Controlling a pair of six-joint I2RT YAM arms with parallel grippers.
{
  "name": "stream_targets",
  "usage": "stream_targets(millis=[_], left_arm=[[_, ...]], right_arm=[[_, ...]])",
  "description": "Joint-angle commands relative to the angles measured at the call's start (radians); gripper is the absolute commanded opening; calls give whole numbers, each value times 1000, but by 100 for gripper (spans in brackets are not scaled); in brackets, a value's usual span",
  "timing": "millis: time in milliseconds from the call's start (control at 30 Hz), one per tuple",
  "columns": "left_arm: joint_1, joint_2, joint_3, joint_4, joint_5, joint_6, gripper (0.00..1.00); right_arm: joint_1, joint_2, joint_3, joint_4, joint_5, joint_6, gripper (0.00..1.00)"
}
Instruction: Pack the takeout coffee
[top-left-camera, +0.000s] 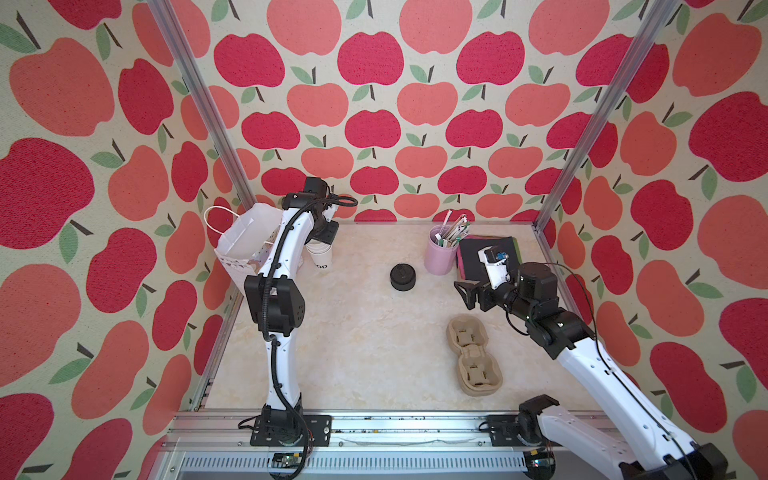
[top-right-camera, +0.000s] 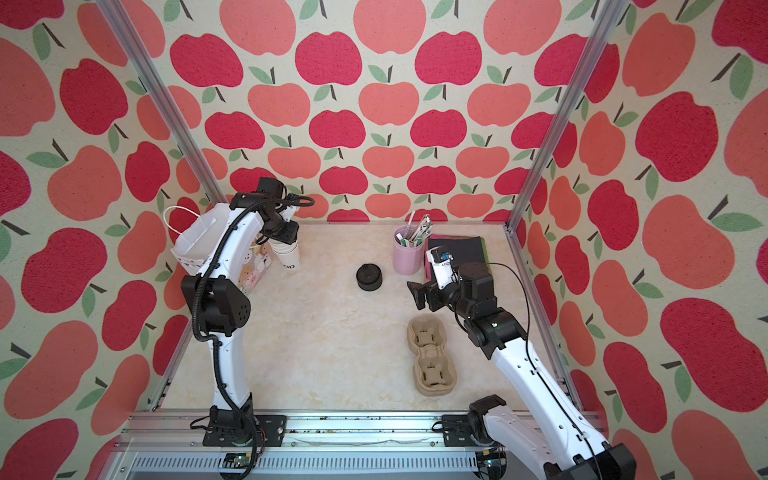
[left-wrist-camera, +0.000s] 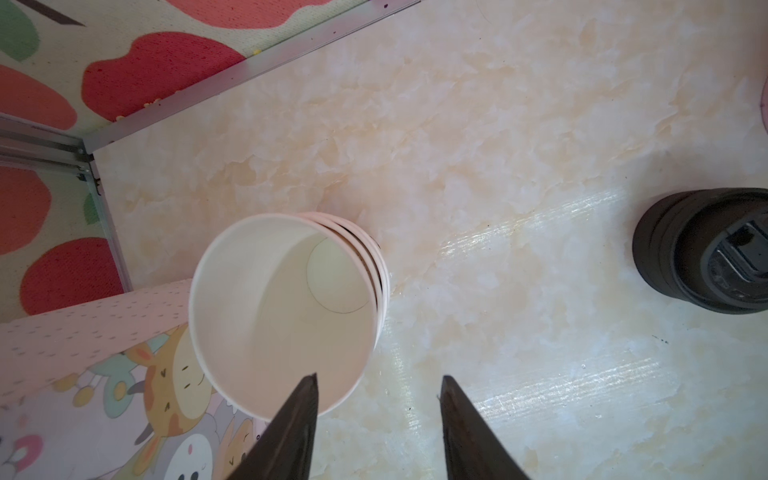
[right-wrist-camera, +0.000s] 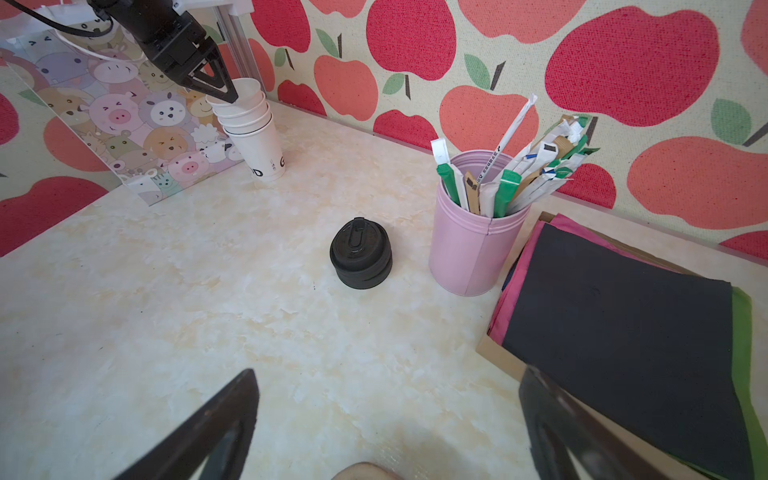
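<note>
The counter (top-left-camera: 353, 332) lies under both claws. The bag (top-left-camera: 243, 235), printed with cartoon animals, stands open-mouthed just beside the left claw (left-wrist-camera: 378, 377) on its outer side. Dark sheets (top-left-camera: 471, 255) lie piled flat just beyond the right claw (right-wrist-camera: 388, 370), off to its outer side. The pulp carrier (top-left-camera: 473, 355) sits below that claw, back toward its arm's base, with both wells bare. A pink tin (top-left-camera: 435, 259) full of sticks (right-wrist-camera: 536, 166) stands ahead of the right claw, next to the sheets. The cups (right-wrist-camera: 253, 133) are nested in one stack right under the left claw, close against the bag. They stand mouths up with the long axis near vertical, the top leaning a little toward the bag, and the lowest cup shows black lettering on its side. The left claw comes down from above with its jaws partly apart, straddling the top cup's rim: one finger (left-wrist-camera: 291, 419) is over the cup's inside and the other is outside and clear of the wall, so nothing is pinched. The black lids (top-left-camera: 402, 277) sit in a short stack, flat on the counter with their tops up. They are ahead of the right claw, well apart from the left one and roughly between the two. The right claw hangs above bare counter with its jaws wide and nothing in them.
</note>
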Motion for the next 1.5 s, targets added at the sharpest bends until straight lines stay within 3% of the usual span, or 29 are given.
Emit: stream_targets(millis=[0,500,867,967,1100,1467], left_arm=[[10,24,24,-18,27,-18,44],[13,49,-19,36,2,-10,24],[12,73,-30,58,-35,4,23],[13,80,-27,61,-42,5,13],[9,73,-19,55,-44,2,5],[4,-8,-19,22,5,-5,5]], right_arm=[[11,10,6,-20,9,21,99],[42,33,-9,-13,17,34,99],[60,71,-11,14,1,44,99],[72,82,-5,15,6,48,99],[107,100,8,27,20,53,99],[275,258,106,102,63,98,99]])
